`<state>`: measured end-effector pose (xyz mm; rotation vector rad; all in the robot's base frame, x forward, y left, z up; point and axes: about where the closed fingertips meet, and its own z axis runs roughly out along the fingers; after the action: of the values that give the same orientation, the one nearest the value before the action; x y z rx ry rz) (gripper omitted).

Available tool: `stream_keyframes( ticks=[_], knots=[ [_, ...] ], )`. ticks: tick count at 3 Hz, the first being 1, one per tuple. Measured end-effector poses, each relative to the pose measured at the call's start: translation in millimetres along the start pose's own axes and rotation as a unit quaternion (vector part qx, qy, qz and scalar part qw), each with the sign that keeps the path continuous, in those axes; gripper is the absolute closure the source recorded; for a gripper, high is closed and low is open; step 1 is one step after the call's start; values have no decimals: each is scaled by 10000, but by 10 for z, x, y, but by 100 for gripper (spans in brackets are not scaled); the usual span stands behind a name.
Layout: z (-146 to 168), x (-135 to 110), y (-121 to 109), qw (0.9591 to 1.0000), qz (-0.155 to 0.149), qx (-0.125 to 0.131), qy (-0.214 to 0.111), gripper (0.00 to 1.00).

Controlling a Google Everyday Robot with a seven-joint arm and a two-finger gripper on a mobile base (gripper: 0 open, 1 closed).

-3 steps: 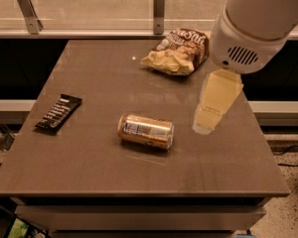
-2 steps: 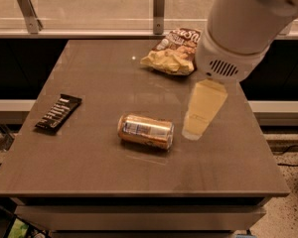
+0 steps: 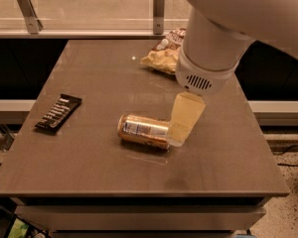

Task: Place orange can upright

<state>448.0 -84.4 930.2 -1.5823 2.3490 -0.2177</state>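
The orange can point(image 3: 143, 131) lies on its side near the middle of the brown table point(image 3: 99, 177), its long axis running left to right. My gripper point(image 3: 181, 128) hangs from the big white arm at upper right. Its pale translucent finger point(image 3: 185, 117) is still above the can and only covers its right end in my view. Only one finger shows; the other is hidden, but the can is not held.
A crinkled chip bag point(image 3: 165, 54) lies at the back of the table, partly behind my arm. A black snack bar point(image 3: 58, 112) lies at the left. A glass rail with metal posts point(image 3: 159, 9) runs behind the table.
My arm has moved left and down toward the can. The finger that was apart from the can, to its right, now covers its right end in my view, from above. The can has not moved.
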Motion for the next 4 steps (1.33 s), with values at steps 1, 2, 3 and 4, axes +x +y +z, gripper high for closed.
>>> stream_keyframes(
  ticks=[1,2,3,4],
  knots=[
    [116,-127,67,9993,-269,-234,-95,0],
    [239,-240,164,9970,-572,-499,-174,0],
    [403,-308,259,9946,-696,-739,-195,0],
    [535,-375,368,9930,-781,-867,-157,0]
  ],
)
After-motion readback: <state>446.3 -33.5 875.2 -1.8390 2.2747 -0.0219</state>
